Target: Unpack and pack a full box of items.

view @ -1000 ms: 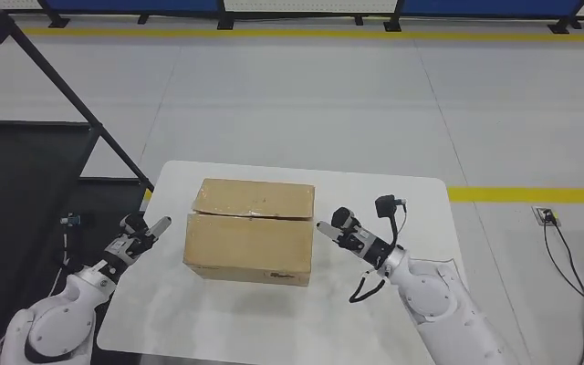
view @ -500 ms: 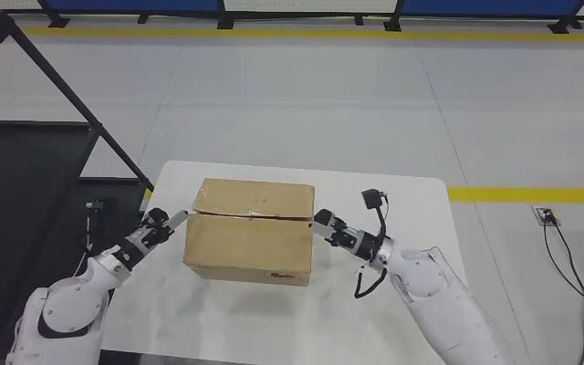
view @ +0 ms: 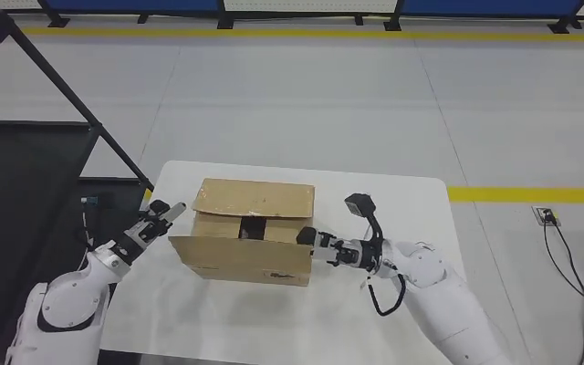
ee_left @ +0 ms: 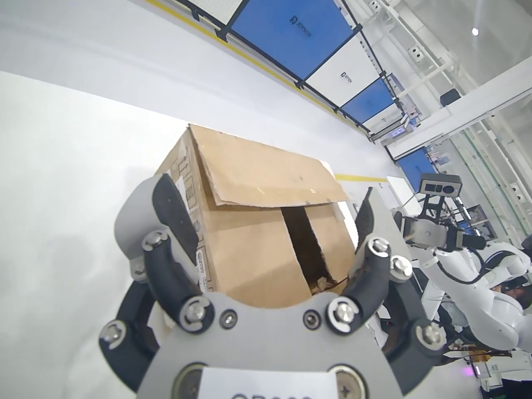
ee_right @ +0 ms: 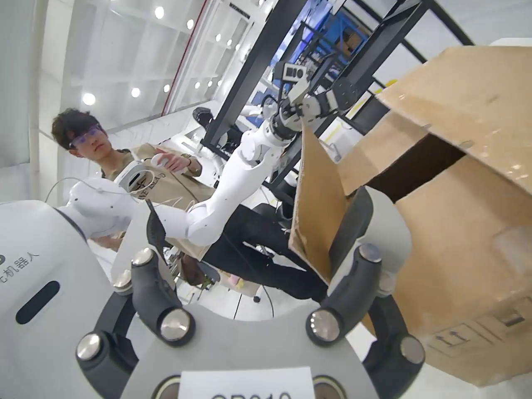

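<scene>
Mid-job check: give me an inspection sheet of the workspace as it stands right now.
Surface: white table, carrying the box.
Job's things: cardboard box at mid-table; near flap raised, far flap down, dark gap between them; contents cannot be made out.
Clutter: nothing seen.
Jaws: left jaws open at the box's left end; right jaws open with the near flap's end between them.
Cables: black loop at the right wrist; floor cable beside the table.
Surroundings: yellow floor line; black frame left of the table.
</scene>
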You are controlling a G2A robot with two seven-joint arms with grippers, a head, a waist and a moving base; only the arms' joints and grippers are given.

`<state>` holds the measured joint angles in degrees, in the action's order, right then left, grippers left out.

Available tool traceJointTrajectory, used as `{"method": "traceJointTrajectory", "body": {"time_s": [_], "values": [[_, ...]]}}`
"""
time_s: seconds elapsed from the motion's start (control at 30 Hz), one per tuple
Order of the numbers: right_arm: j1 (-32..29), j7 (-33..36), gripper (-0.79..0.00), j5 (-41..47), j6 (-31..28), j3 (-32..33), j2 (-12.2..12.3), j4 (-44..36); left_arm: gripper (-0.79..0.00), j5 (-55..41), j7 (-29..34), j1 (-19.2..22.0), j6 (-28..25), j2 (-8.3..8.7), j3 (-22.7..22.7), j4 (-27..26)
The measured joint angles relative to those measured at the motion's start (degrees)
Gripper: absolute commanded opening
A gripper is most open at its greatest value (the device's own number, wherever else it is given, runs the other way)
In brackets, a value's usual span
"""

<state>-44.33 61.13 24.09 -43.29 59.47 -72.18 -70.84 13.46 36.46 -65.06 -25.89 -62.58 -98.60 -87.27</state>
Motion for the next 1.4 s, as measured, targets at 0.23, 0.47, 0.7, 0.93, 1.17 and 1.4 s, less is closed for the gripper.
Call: {"method": "traceJointTrajectory", "body": {"time_s": [0.23,0.47,0.7,0.93,1.17,1.4], "values": [[-4.2,3.2,0.000,-2.1,3.3,-1.8,3.0,-9.2,0.000,1.3,7.1,-3.2,-5.0,1.07,-0.9,-2.5],[-5.5,3.7,0.000,-6.3,3.8,-4.4,5.2,-10.5,0.000,4.3,11.9,-8.0,-11.5,2.31,-3.4,-3.9],[-3.5,2.2,0.000,-4.5,3.0,-7.2,4.8,-4.8,0.000,8.9,14.9,-11.9,-14.8,3.38,-4.7,-4.3],[-1.5,-2.4,0.000,3.7,5.6,-8.8,3.2,-0.7,0.000,17.5,11.8,-12.2,-14.6,3.78,-2.2,-2.8],[-0.5,-10.1,0.000,17.2,8.2,-7.3,2.0,0.6,0.000,19.0,8.4,-11.3,-13.2,3.96,-0.3,-1.3],[-0.7,-10.3,0.000,14.9,8.8,-7.1,2.0,0.5,0.000,18.4,8.3,-11.1,-13.1,4.13,-0.1,-1.3]]}}
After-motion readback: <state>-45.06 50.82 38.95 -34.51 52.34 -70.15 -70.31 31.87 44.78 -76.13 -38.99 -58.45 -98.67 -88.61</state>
